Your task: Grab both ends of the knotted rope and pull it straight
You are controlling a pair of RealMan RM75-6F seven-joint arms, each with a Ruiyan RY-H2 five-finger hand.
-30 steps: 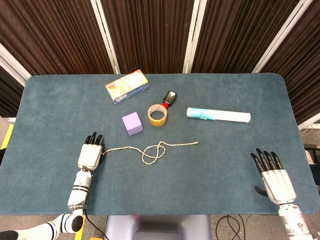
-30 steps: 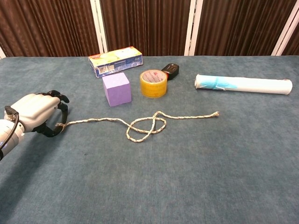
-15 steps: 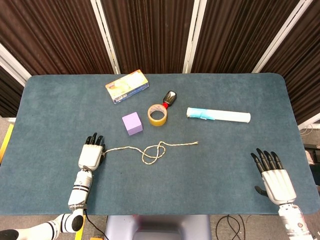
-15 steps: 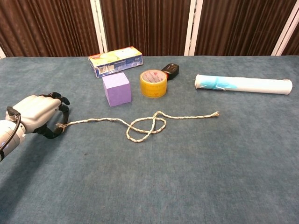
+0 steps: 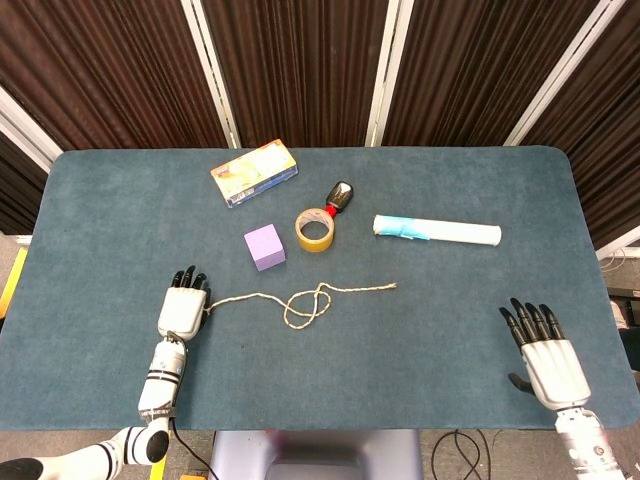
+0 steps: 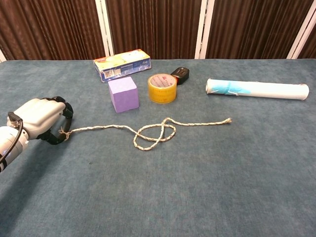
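The knotted rope (image 6: 148,132) lies loose on the blue surface (image 5: 440,340), roughly in the middle and a little toward the robot's left, with its loop (image 5: 306,305) slack and open rather than drawn tight. Its left end runs right up to the left robot hand (image 6: 40,120), whose dark fingertips (image 6: 63,109) curl down around that end in the chest view; it looks pinched there, though the contact itself is too small to be sure of. The right end of the rope (image 6: 228,120) lies free on the surface, frayed, with nothing near it. The right robot hand (image 5: 543,354) is well apart from it, down by the near right edge of the surface, fingers spread and holding nothing; the chest view does not show it at all. So, as a judgement, one of the two grasps seems made or nearly made, and the rest remains: the right robot hand has to travel across to the free end, close on it, and then both must draw outward until the loop comes out. The purple cube (image 5: 264,246) and the tape roll (image 5: 314,231) sit just behind the rope, near enough to be brushed.
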